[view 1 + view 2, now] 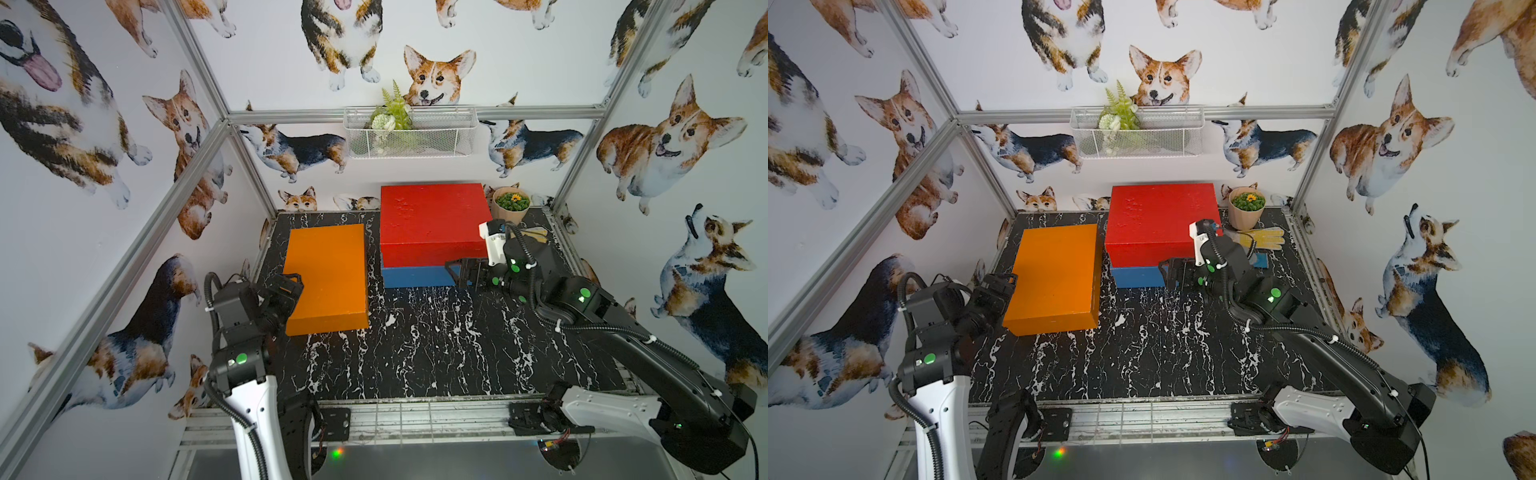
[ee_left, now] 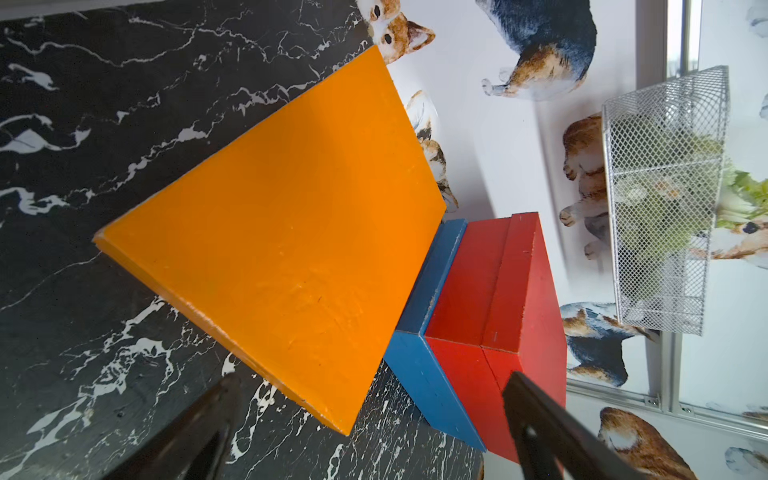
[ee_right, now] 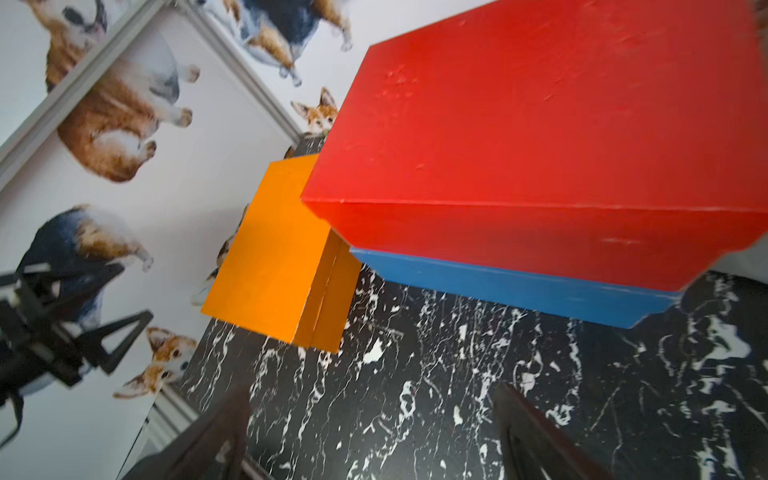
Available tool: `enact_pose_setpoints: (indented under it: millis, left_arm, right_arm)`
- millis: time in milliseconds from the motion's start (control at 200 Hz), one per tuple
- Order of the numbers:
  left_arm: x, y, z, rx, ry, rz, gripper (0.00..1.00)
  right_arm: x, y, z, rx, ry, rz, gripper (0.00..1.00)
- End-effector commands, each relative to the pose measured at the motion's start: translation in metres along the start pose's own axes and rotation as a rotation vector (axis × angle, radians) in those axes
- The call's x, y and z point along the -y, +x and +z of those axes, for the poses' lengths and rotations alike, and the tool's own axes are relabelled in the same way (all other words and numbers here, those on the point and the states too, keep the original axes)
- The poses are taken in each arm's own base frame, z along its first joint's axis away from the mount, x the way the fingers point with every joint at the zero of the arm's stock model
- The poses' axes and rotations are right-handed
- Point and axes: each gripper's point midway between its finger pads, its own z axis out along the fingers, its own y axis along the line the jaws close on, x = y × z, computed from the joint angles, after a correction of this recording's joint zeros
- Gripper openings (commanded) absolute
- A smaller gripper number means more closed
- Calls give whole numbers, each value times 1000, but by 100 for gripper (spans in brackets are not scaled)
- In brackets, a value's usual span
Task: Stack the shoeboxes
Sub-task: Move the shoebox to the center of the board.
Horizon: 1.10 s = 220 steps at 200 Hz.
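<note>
The orange shoebox [image 1: 328, 278] lies flat on the left of the black marble table [image 1: 415, 353]. To its right the red shoebox [image 1: 432, 224] sits on top of the blue shoebox [image 1: 415, 277], slightly askew. My left gripper [image 1: 293, 286] is at the orange box's left side, open and holding nothing. In the left wrist view the orange box [image 2: 282, 232] fills the space ahead of its spread fingers [image 2: 199, 432]. My right gripper [image 1: 459, 272] hangs open and empty by the front right corner of the blue box [image 3: 519, 286]; only table shows between its fingers [image 3: 536, 436].
A potted plant [image 1: 511, 203] stands in the back right corner, with a yellow glove [image 1: 1262, 237] and a small blue item [image 1: 1262, 259] in front of it. A wire basket [image 1: 409, 131] hangs on the back wall. Aluminium frame posts [image 1: 249, 166] edge the table.
</note>
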Motion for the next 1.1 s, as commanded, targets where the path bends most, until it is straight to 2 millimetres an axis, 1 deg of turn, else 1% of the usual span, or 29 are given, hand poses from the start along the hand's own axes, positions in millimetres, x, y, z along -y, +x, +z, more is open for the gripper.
enact_pose_setpoints:
  millis: [0, 5, 20, 30, 125, 140, 185, 200, 260, 325, 345, 360, 425, 435, 455, 515, 530, 545, 575, 580, 635, 640, 685, 706, 726, 791, 916, 986, 1096]
  left_arm:
    - [48, -28, 22, -31, 87, 121, 100]
    - [51, -29, 23, -29, 88, 127, 100]
    - [56, -31, 28, -29, 85, 143, 100]
    - [60, -35, 30, -22, 85, 156, 100]
    - [94, -44, 62, 6, 7, 319, 100]
    - [102, -46, 66, 10, 2, 343, 100]
    - [117, -47, 91, -14, -7, 385, 100]
    - [124, -47, 99, -21, 7, 397, 100]
    - [143, -50, 131, -48, 40, 410, 99]
    - [160, -56, 163, -44, 41, 452, 99]
    - [166, -59, 167, -33, 41, 471, 99]
    - [165, -59, 181, -41, 21, 483, 99]
    - [173, -63, 214, -47, -13, 554, 99]
    - [171, -63, 220, -53, -24, 565, 99]
    - [175, -65, 228, -54, -30, 584, 99]
    - [178, -69, 256, -70, -57, 627, 99]
    - [180, -71, 260, -66, -59, 636, 99]
    - [175, -71, 269, -75, -76, 642, 99]
    - [178, -74, 280, -70, -80, 659, 99]
    - [175, -73, 284, -75, -88, 660, 99]
    - [170, -74, 308, -80, -100, 693, 99]
    - [173, -75, 308, -74, -96, 697, 99]
    - [168, -76, 324, -77, -102, 721, 100]
    - [164, -76, 332, -80, -111, 730, 100]
    - [163, -78, 335, -74, -113, 736, 100]
    - [152, -77, 355, -81, -118, 755, 100]
    - [132, -71, 380, -99, -140, 789, 100]
    - [119, -66, 391, -119, -160, 800, 100]
    - [96, -65, 401, -140, -216, 805, 100]
  right_arm:
    - [-19, 12, 9, 26, -9, -20, 91]
    - [-20, 19, 18, 8, 3, -29, 91]
    - [-22, 22, 21, 2, 2, -34, 91]
    - [-26, 27, 25, -7, 1, -45, 91]
    - [-44, 50, 39, -38, -12, -85, 90]
    - [-47, 54, 42, -43, -18, -90, 90]
    - [-57, 65, 51, -57, -35, -100, 90]
    - [-60, 68, 53, -61, -44, -103, 90]
    - [-74, 84, 65, -86, -73, -115, 88]
    - [-84, 100, 80, -120, -79, -138, 87]
    - [-87, 105, 84, -131, -79, -145, 87]
    - [-90, 109, 88, -140, -79, -151, 86]
    - [-94, 125, 102, -180, -78, -165, 84]
    - [-95, 129, 105, -187, -82, -167, 84]
    - [-96, 132, 108, -195, -85, -166, 83]
    - [-99, 145, 120, -219, -93, -163, 83]
    - [-99, 148, 124, -226, -96, -161, 82]
    - [-100, 153, 128, -236, -98, -163, 82]
    - [-103, 159, 133, -250, -112, -160, 82]
    - [-102, 162, 136, -257, -108, -163, 82]
    - [-104, 171, 144, -277, -109, -166, 81]
    - [-105, 172, 145, -279, -110, -166, 81]
    - [-110, 183, 154, -306, -115, -179, 81]
    - [-111, 185, 156, -309, -116, -183, 81]
    - [-112, 189, 159, -320, -112, -188, 81]
    - [-114, 204, 169, -354, -104, -202, 81]
    - [-113, 221, 187, -395, -88, -204, 80]
    - [-113, 225, 194, -403, -79, -209, 80]
    - [-114, 230, 203, -413, -68, -220, 80]
